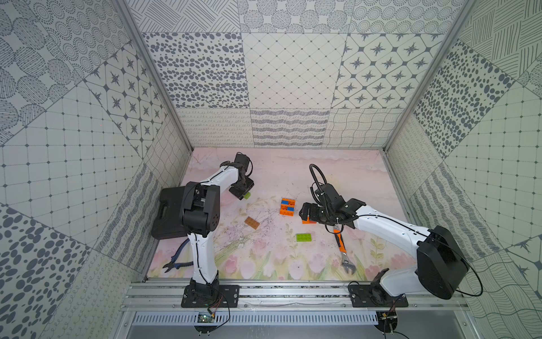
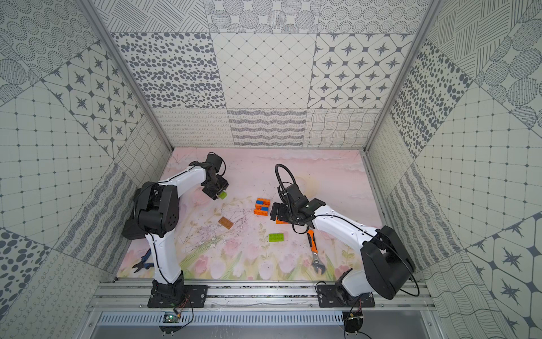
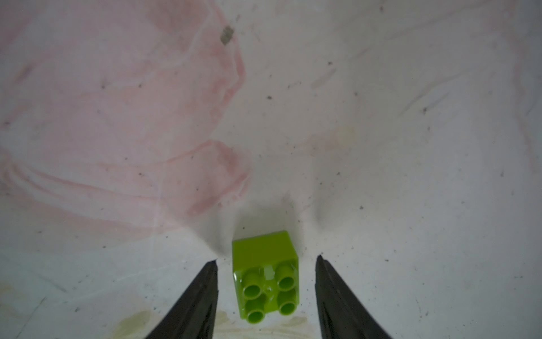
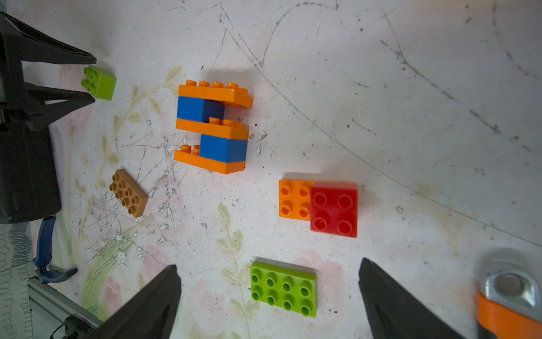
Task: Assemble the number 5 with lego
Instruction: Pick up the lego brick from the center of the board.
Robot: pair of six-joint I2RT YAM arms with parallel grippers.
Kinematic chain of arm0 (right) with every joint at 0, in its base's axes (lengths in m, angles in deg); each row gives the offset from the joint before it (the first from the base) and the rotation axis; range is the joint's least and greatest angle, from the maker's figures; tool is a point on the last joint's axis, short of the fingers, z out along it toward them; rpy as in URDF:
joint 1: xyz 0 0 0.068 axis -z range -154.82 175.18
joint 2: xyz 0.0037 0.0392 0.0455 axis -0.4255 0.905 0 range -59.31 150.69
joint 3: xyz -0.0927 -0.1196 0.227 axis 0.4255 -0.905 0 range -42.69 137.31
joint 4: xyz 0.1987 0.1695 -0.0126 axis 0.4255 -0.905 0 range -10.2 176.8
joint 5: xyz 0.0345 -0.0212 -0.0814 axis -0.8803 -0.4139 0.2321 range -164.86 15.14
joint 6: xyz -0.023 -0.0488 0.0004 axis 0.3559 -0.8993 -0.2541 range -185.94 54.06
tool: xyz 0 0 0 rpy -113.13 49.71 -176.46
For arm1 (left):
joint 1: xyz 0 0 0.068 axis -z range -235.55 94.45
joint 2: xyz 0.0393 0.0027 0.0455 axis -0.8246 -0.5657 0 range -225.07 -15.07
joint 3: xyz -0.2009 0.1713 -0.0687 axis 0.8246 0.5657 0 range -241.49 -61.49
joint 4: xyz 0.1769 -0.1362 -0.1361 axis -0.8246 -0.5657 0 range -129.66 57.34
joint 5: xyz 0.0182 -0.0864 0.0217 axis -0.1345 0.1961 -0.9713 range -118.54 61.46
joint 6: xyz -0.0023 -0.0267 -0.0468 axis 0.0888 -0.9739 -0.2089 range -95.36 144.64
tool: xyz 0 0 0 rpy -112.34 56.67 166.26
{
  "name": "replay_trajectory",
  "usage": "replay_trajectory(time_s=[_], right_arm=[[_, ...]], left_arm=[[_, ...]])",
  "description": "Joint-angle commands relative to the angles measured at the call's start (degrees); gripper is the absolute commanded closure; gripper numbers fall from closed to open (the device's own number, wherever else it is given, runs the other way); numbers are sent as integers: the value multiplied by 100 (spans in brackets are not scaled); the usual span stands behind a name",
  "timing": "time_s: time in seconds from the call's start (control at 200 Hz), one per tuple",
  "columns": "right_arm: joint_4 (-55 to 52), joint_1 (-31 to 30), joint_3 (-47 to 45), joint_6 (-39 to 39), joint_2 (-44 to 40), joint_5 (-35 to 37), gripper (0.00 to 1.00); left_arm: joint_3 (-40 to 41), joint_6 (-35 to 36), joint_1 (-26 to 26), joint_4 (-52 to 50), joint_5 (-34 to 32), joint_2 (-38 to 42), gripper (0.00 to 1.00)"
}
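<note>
An orange and blue lego stack (image 1: 287,207) (image 2: 262,207) (image 4: 214,126) lies mid-mat. A small lime green square brick (image 3: 265,276) (image 1: 247,195) (image 4: 99,82) stands upright between the fingers of my left gripper (image 3: 267,259), with a gap on each side, so the gripper is open and not touching it. My right gripper (image 4: 269,263) hangs open above the mat with nothing in it. Below it are a lime green oblong brick (image 4: 283,289) (image 1: 303,237) and a red brick (image 4: 334,208) joined to an orange one (image 4: 294,199). A brown brick (image 1: 252,223) (image 4: 129,193) lies apart.
An orange-handled wrench (image 1: 341,246) (image 4: 510,308) lies near the right arm. Blue-handled pliers (image 1: 176,261) and a black case (image 1: 168,211) sit by the left arm's base. Patterned walls enclose the mat on three sides.
</note>
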Motion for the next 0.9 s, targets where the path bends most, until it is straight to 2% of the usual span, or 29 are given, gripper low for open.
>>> replay_trajectory(time_s=[0.0,0.085,0.21,0.245,0.385,0.525,0.7,0.806,0.896], right_arm=[[23,-20,192,-85,-9,-47,1],[-26,-19,168,-115,-65,-24,1],[-71,-24,126,-107,-145,-67,1],[-101,-23,126,-107,-168,-98,1],[-84,-22,87,-92,-237,-59,1],[-296,-20,51,-6,-292,64,1],[-471,-3,-437,361,-743,621,1],[-436,123,-758,497,-1031,658,1],[-490,328,-909,450,-1167,378,1]], left_arm=[[11,314,60,-511,11,-18,45],[12,406,73,-563,92,-63,49],[13,679,171,-755,-22,88,69],[12,808,230,-868,-169,201,73],[343,1155,552,-1231,-671,953,73],[902,1411,1179,-1313,-872,1833,72],[1723,1612,2408,-776,-270,2482,72],[2106,1417,3139,-226,37,2608,72],[2164,1389,3524,41,139,2634,72]])
